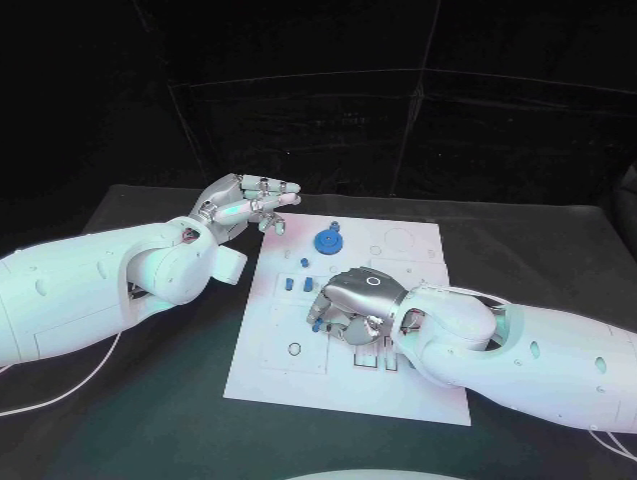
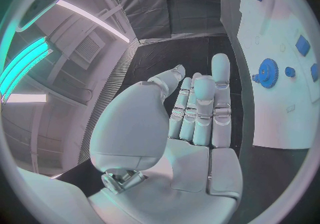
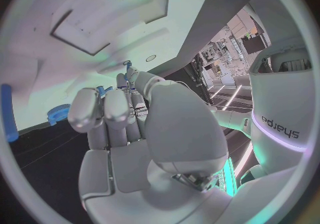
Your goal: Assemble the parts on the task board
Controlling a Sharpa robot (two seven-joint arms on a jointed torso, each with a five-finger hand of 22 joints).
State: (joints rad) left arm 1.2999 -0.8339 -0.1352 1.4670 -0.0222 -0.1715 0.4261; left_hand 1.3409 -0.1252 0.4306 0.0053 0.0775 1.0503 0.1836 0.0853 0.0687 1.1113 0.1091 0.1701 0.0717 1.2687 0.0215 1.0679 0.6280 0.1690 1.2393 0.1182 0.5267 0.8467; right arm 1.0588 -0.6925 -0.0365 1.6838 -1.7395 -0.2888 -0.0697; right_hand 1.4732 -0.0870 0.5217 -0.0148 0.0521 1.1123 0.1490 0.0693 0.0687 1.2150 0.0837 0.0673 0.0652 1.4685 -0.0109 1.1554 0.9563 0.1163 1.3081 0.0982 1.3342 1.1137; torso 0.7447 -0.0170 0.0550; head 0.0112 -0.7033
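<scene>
Where the black bench carries it, the white task board lies at centre, a long rectangle running from 12 toward 6 o'clock. A blue gear sits near the board's 12 o'clock end, toward its 11 o'clock corner; the left wrist view shows the same gear with toothed rim and a raised hub. Small blue parts lie just below the gear, toward 9 o'clock on the board. Dark outlined recesses mark the board's 6 o'clock half.

Right robot hand: hovers knuckles-up over the board's middle, fingers curled above the surface, hiding whatever lies beneath; whether it grips a part cannot be told. In the right wrist view, small blue pieces show at its fingertips.

Left robot hand: hovers off the board's 10 o'clock corner, fingers extended and slightly apart, holding nothing.
</scene>
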